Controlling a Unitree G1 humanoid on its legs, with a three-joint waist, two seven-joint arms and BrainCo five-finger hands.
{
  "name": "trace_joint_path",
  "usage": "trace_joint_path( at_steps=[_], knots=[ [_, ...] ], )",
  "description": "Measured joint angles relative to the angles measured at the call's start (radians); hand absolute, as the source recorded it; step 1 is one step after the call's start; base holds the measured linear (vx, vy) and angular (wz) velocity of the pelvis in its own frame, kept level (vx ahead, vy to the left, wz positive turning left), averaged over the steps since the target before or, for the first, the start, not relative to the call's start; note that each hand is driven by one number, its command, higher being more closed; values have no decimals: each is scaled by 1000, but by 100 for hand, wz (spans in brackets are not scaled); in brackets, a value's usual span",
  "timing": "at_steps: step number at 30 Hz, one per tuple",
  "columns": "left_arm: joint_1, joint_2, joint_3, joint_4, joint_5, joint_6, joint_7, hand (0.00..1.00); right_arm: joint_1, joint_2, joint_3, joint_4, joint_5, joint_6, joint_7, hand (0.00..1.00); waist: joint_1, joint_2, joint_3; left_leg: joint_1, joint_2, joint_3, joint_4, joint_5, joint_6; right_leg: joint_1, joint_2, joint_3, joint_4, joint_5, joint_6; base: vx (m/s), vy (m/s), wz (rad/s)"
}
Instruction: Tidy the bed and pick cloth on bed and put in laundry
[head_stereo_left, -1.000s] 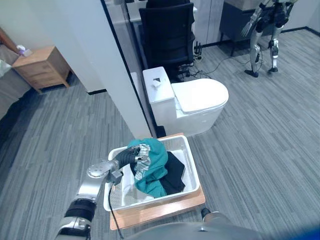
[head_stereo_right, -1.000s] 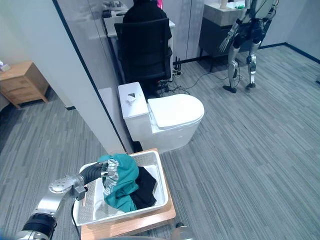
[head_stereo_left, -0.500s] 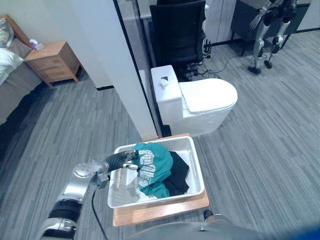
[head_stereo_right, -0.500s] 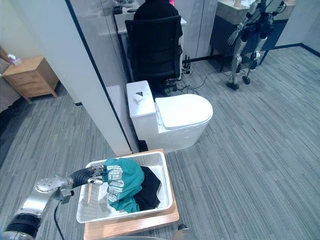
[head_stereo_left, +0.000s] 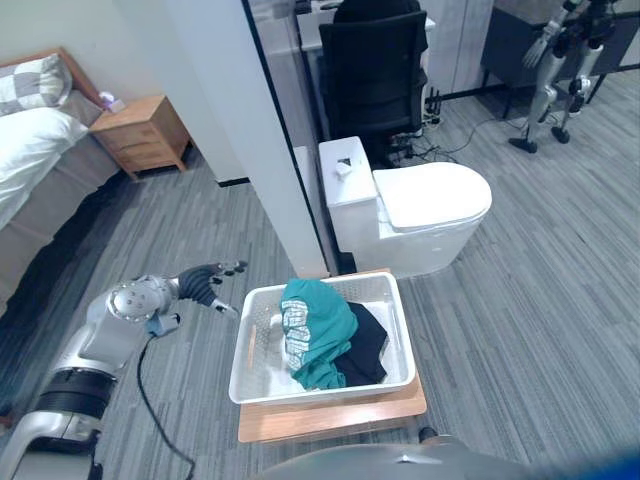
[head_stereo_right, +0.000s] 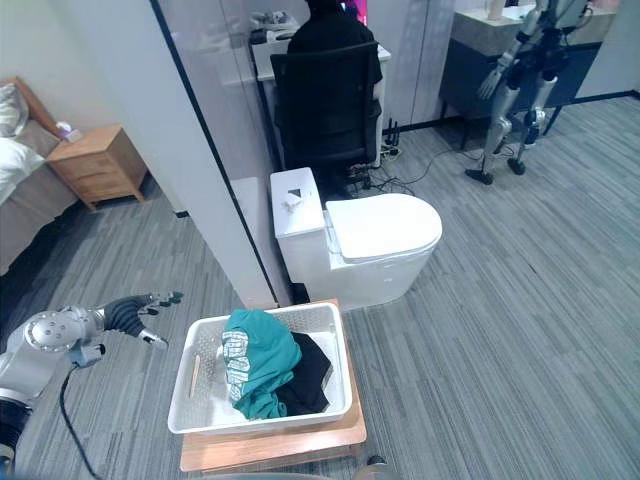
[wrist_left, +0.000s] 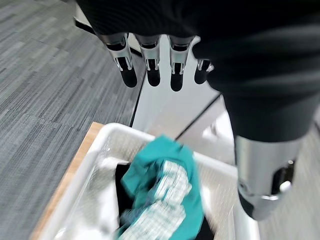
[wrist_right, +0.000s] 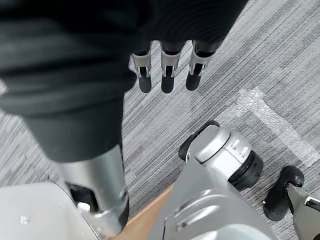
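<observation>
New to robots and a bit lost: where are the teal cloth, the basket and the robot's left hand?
teal cloth (head_stereo_left: 318, 322), left eye view, middle of the heap.
basket (head_stereo_left: 255, 345), left eye view, bare left wall.
left hand (head_stereo_left: 204, 283), left eye view, its dark cover.

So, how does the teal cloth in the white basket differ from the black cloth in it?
The teal cloth, which has a pale patterned panel, lies on top and is bunched high; the plain black cloth lies lower, partly under it. The teal cloth sits toward the basket's middle, the black cloth toward the robot's right side. Both lie inside the white plastic basket on the wooden board.
</observation>
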Motion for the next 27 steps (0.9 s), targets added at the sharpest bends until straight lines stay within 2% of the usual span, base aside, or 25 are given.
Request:
trace_joint_path(
  at_steps=[3, 4, 6, 7, 8, 11, 13, 16, 19, 21, 22, 24, 27],
  knots=[
    [13, -42, 166, 3, -111, 21, 77, 0, -14, -10, 11, -6, 0, 22, -1, 0, 20, -7, 2, -17, 0, -28, 0, 10, 2, -1, -2, -24, -2, 2, 0, 37, -30, 27],
    [41, -77, 260, 7, -174, 24, 109, 0, -19, -12, 15, -16, 1, 32, -3, 0, 22, -11, 4, -18, 0, -47, -1, 14, 3, 8, -3, -42, 0, 3, 0, 59, -20, 29],
    [82, -121, 335, 8, -223, 25, 127, 0, -21, -18, 36, -26, 1, 40, -5, 0, 33, -14, 6, -17, 1, -65, -1, 15, 3, 18, -2, -57, 0, 3, 0, 70, -14, 30],
    [105, -151, 368, 10, -251, 27, 143, 0, -21, -19, 46, -28, 2, 40, -5, 0, 49, -17, 7, -17, 1, -71, -1, 15, 3, 22, -2, -63, 0, 2, 0, 70, -3, 23],
    [139, -190, 407, 14, -290, 33, 170, 0, -28, -18, 56, -29, 2, 42, -5, 0, 69, -22, 11, -18, 2, -78, -1, 15, 3, 24, -3, -69, 0, 2, -1, 49, 2, 18],
    [211, -289, 507, 105, -372, 69, 249, 0, -32, -13, 87, -37, 1, 47, -5, 0, 98, -44, 4, -42, -1, -114, 8, 15, 4, 26, -10, -109, 0, -4, 0, 25, 1, 33],
    [267, -354, 544, 167, -371, 87, 308, 0, -32, -9, 101, -42, 1, 53, -5, 0, 113, -53, 1, -50, 0, -128, 16, 15, 4, 29, -12, -122, 2, -7, -1, 23, 0, 26],
    [337, -436, 558, 221, -352, 91, 345, 0, -32, -8, 120, -48, 1, 54, -4, 0, 130, -62, -4, -49, 0, -132, 18, 15, 4, 36, -14, -134, 4, -12, -3, -3, -4, 12],
    [395, -544, 563, 309, -346, 84, 386, 0, -33, -5, 121, -56, -1, 50, -2, 0, 130, -67, -7, -47, 1, -142, 27, 12, 5, 43, -19, -148, 17, -37, -5, -50, -20, 18],
    [419, -610, 564, 358, -306, 56, 421, 0, -32, -5, 120, -56, 0, 47, 0, 0, 130, -65, -8, -47, 5, -138, 32, 5, 6, 45, -17, -149, 23, -44, -7, -66, -40, -1],
    [434, -662, 564, 383, -250, 24, 471, 0, -32, -2, 121, -56, 2, 46, 1, 0, 130, -64, -9, -47, 13, -134, 32, 3, 4, 43, -15, -148, 25, -48, -12, -52, -48, -7],
    [441, -700, 561, 412, -193, -2, 511, 0, -30, 6, 119, -56, 2, 46, 2, 0, 129, -64, -9, -47, 17, -132, 30, 0, 0, 41, -11, -147, 27, -49, -14, -25, -45, -6],
    [453, -783, 556, 493, -165, -35, 561, 0, -28, 34, 117, -54, -9, 41, 10, 0, 128, -64, -10, -37, 23, -123, 17, -2, -7, 40, -4, -141, 27, -51, -17, 22, -39, -8]
  ],
)
